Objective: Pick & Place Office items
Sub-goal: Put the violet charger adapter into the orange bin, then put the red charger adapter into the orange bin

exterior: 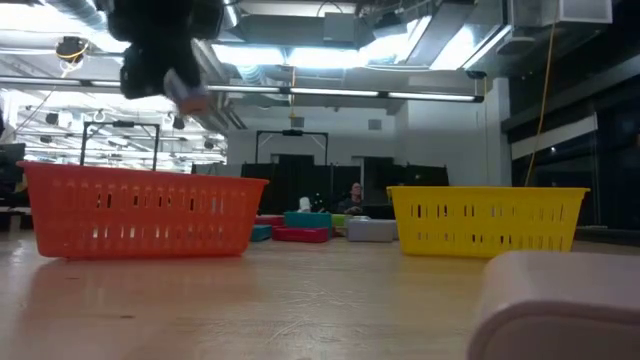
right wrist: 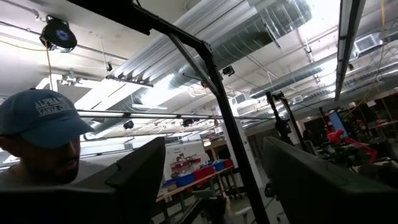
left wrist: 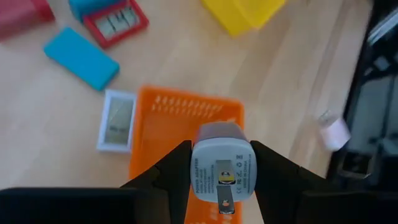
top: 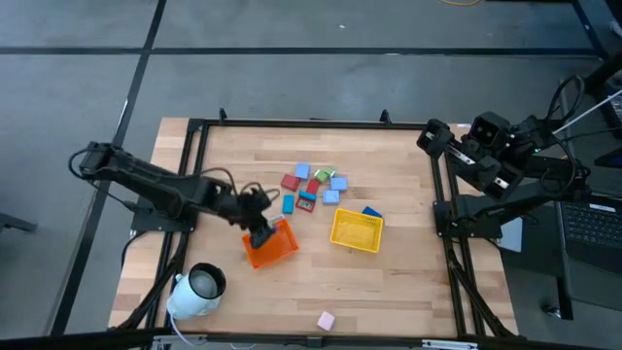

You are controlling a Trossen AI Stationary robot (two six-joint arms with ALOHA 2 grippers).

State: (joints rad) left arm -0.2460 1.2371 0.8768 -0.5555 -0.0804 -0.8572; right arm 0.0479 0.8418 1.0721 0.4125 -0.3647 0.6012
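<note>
1. Above the orange plastic mesh tray (top: 271,245), toward the counter's (top: 389,282) front-left part, the left tool (left wrist: 222,163) hangs with its two dark fingers (left wrist: 168,174) clamped on a small white blocky charger-like piece (left wrist: 222,174) with a grey label and a metal tab on its end face.
2. Just beside the tray's wall lies a flat white piece with a grey panel (left wrist: 118,121), and a flat light-blue rectangular block (left wrist: 81,57) lies near it.
3. Toward the counter's middle sits a loose cluster of blue, red and green blocky pieces (top: 313,185), next to the yellow plastic mesh tray (top: 357,230).
4. One pink block (top: 326,320) lies alone at the front edge.
5. Off the counter's right edge, the right tool (top: 432,136) waits raised, its fingers apart.
</note>
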